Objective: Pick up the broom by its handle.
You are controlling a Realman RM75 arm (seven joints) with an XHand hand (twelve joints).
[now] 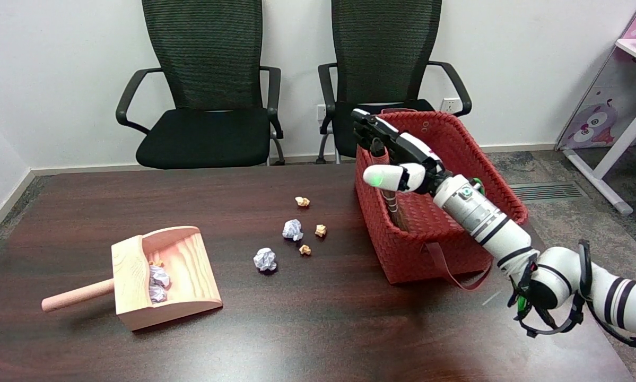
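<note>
The broom stands inside the red woven basket (429, 249) at the table's right side. Its reddish-brown handle (392, 205) shows, leaning against the basket's near-left wall; the brush end is visible inside. My right hand (397, 154) hovers over the basket's left part with its fingers (368, 127) stretched toward the upper left and the thumb (386, 178) spread below them. The handle runs up between thumb and fingers, its top poking out just under the fingers. The fingers are not wrapped around it.
A wooden dustpan (164, 276) with crumpled paper in it lies at the left front. Several paper balls (292, 229) are scattered mid-table. Two black office chairs (206, 106) stand behind the table. A white-and-pink shelf (615, 106) stands at far right.
</note>
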